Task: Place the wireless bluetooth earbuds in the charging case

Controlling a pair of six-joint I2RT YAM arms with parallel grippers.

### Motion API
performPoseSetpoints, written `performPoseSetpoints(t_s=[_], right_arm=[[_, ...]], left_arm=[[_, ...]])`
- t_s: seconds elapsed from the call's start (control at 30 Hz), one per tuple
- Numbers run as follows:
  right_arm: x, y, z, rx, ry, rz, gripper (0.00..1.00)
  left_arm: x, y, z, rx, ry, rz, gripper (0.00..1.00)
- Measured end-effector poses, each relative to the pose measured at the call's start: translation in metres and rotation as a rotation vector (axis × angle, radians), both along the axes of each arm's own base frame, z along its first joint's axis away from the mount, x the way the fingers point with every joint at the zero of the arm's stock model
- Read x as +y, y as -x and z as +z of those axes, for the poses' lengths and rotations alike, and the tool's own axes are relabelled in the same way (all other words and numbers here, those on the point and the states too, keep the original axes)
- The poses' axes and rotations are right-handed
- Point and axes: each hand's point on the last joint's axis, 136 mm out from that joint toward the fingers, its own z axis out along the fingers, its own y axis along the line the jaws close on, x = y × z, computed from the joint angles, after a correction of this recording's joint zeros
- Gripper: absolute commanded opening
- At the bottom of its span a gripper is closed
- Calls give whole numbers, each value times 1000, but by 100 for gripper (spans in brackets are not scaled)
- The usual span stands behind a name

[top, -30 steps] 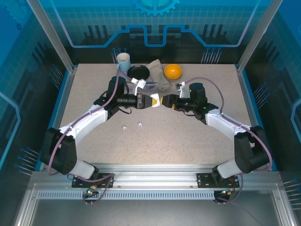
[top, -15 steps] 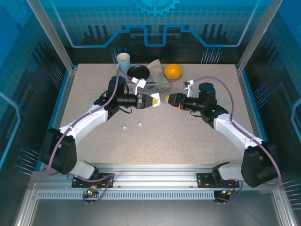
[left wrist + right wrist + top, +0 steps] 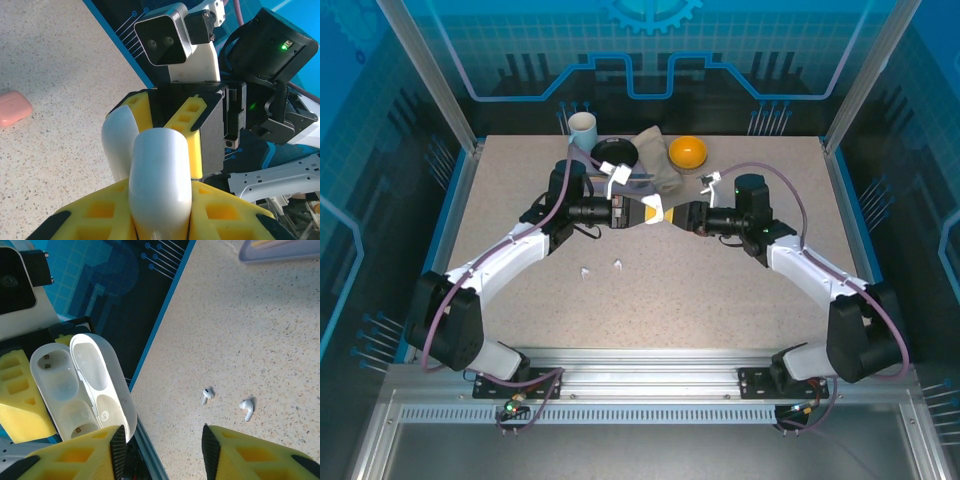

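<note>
rising from their bases at six o'clock of the top view, the two arms reach inward over the speckled table point(image 3: 720, 300) and meet nose to nose near its middle. nearest to the bases, the white earbuds point(image 3: 618, 264) lie loose on the bare surface just beside each other, at about seven o'clock from where the grippers meet and well apart from them. in the right wrist view the same pair point(image 3: 206, 395) rests on the table, stems down toward six o'clock.

further in, the left gripper point(image 3: 650, 212) is clenched on the white charging case point(image 3: 160, 185), its yellow fingers pressing the rounded shell from both sides. the case point(image 3: 82, 385) is hinged open, lid and base side by side. the right gripper point(image 3: 160, 450) faces it from three o'clock, jaws released, with bare table showing through the gap; the edge of the case lid sits just at its nine o'clock finger, and i cannot tell whether they touch. a pink case point(image 3: 12, 107) lies flat on the table at nine o'clock of the left wrist view.

beyond the grippers, along the far edge, stand a cup point(image 3: 582, 128) at eleven o'clock, a black bowl point(image 3: 615, 152), a crumpled cloth point(image 3: 658, 165) and an orange bowl point(image 3: 688, 152) near one o'clock.
</note>
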Motion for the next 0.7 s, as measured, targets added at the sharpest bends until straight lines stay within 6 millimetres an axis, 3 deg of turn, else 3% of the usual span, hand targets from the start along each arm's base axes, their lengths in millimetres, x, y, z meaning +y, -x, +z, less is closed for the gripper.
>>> performPoseSetpoints(t_s=[0.7], right_arm=[[15, -6, 11, -35, -20, 41, 27]], left_arm=[[-2, -2, -1, 2, 10, -11, 10]])
